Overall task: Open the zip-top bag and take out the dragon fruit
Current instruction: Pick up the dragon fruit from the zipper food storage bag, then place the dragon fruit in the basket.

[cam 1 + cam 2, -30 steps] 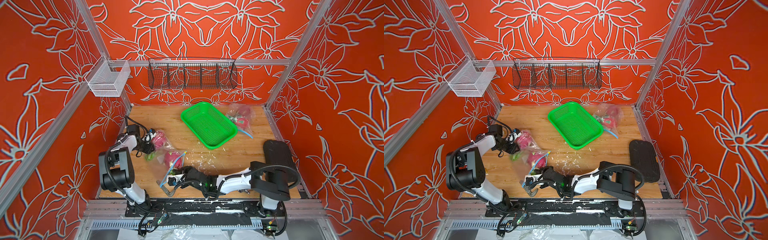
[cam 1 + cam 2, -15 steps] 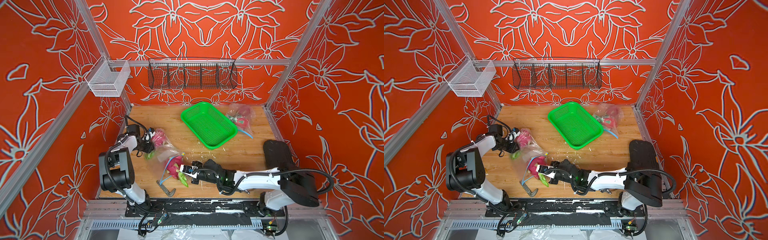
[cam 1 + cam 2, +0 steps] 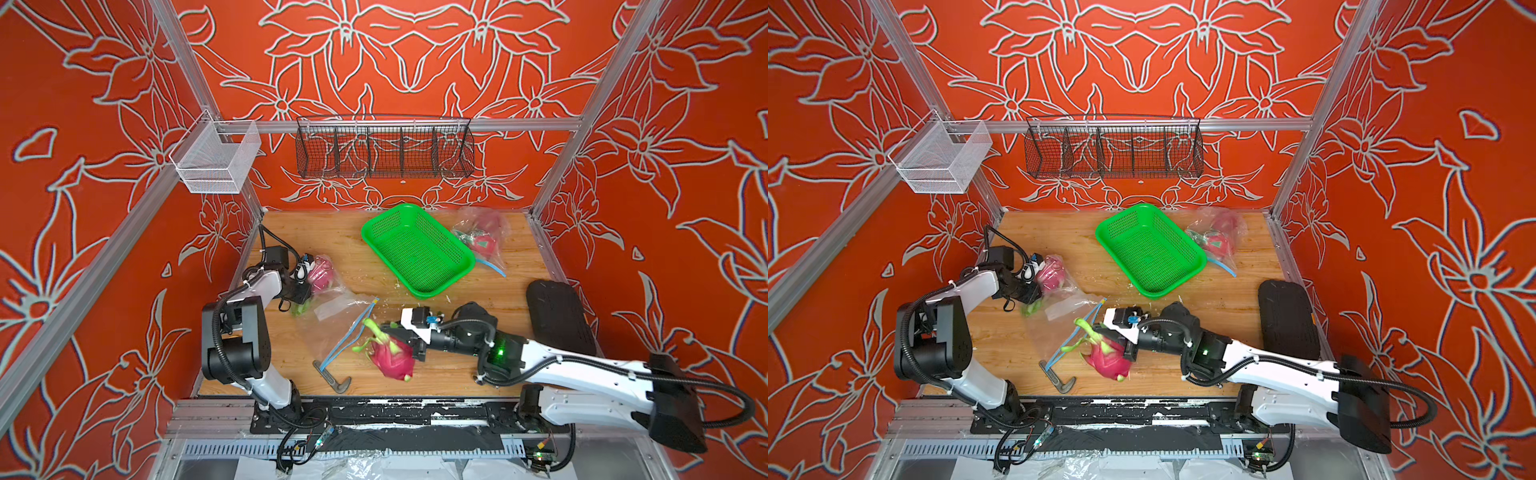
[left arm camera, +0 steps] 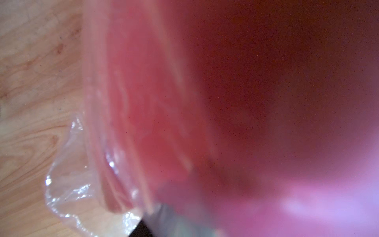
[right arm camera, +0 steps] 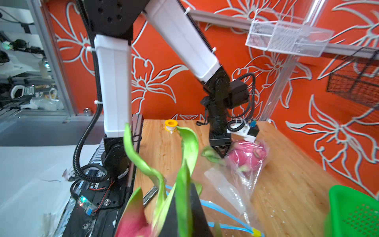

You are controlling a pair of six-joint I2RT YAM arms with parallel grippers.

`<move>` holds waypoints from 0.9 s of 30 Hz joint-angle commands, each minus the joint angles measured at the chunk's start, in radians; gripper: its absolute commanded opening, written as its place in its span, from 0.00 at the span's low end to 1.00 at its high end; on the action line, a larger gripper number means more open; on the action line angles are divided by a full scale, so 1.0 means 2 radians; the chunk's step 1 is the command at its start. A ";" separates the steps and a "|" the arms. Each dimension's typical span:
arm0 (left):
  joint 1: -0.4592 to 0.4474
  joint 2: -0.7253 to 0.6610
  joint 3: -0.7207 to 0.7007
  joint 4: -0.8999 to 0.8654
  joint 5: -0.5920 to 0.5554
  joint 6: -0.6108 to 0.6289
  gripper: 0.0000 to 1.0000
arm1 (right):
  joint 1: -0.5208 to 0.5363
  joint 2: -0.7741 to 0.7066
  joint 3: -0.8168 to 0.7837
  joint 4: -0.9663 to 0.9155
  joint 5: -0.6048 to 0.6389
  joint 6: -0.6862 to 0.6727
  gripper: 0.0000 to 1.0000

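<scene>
Pink dragon fruit with floppy green scales [image 3: 395,361] hangs below the right gripper [image 3: 402,340], whose jaws are clamped shut on those scales, clear of the transparent blue-zipped plastic bag [image 3: 336,318] lying beyond their tips. Left gripper [image 3: 304,291] jaws, narrow, pinch the bag's other end. Heavy, smooth fruit; scales may tear, so a body grip looks safer.

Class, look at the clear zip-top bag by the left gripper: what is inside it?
One pink dragon fruit sits inside the zip-top bag, beside the left gripper. Its underside is hidden.
</scene>
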 commanded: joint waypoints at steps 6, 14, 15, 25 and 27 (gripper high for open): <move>-0.011 -0.034 0.019 -0.069 0.046 -0.008 0.40 | -0.086 -0.006 0.102 -0.067 0.092 -0.008 0.00; -0.011 -0.101 0.053 -0.149 0.117 -0.014 0.52 | -0.207 0.134 0.229 -0.084 0.080 0.020 0.00; -0.010 -0.113 0.056 -0.157 0.126 -0.013 0.55 | -0.220 0.157 0.245 -0.087 0.076 0.026 0.00; 0.040 -0.160 0.102 -0.171 0.171 -0.025 0.64 | -0.292 0.364 0.362 -0.098 0.064 0.072 0.00; 0.053 -0.149 0.105 -0.156 0.167 -0.031 0.67 | -0.300 0.399 0.378 -0.100 0.059 0.081 0.00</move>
